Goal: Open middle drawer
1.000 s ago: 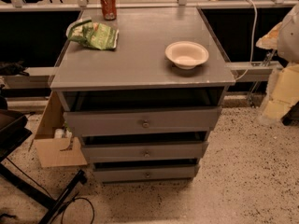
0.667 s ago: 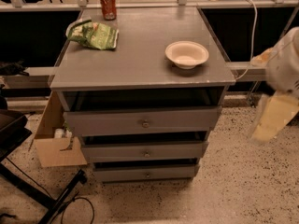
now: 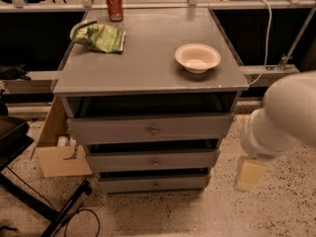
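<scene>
The grey cabinet [image 3: 148,58] has three stacked drawers, each with a small round knob. The middle drawer [image 3: 123,161] is the low, wide front panel with its knob [image 3: 155,163] at centre and a dark gap above it. A taller drawer front [image 3: 108,130] sits above it and a narrower one [image 3: 128,183] below. My white arm [image 3: 286,115] comes in from the right. The gripper [image 3: 249,174] hangs as a pale yellowish shape right of the cabinet, level with the lower drawers and apart from them.
On the cabinet top stand a red soda can [image 3: 114,5], a green chip bag [image 3: 101,37] and a white bowl [image 3: 197,58]. A cardboard box [image 3: 57,149] leans at the cabinet's left. A black stand with cables [image 3: 44,209] lies lower left.
My arm and gripper have moved down and left, closer to the cabinet's right side. The drawers have not moved.
</scene>
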Motion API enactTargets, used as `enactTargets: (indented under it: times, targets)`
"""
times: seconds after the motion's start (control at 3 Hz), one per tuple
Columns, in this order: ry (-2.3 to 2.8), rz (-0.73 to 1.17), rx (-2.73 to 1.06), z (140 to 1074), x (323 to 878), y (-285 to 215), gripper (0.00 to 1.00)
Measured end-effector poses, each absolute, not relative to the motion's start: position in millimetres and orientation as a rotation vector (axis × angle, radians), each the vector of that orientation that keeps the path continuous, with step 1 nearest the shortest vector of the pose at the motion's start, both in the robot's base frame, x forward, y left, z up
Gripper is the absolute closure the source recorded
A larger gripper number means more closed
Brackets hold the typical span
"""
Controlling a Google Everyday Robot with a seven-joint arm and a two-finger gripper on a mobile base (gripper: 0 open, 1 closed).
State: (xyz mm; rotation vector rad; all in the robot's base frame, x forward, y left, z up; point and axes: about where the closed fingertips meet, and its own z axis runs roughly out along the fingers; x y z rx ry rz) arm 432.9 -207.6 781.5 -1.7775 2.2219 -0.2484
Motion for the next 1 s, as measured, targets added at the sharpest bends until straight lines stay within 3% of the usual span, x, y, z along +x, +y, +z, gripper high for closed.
enactTargets:
  times: [0.33,1.0]
  targets:
    - [2.232,-0.214,-1.862,690,439,-199,0.00]
    - [2.305,-0.123,-1.857,640,436,-196,0.00]
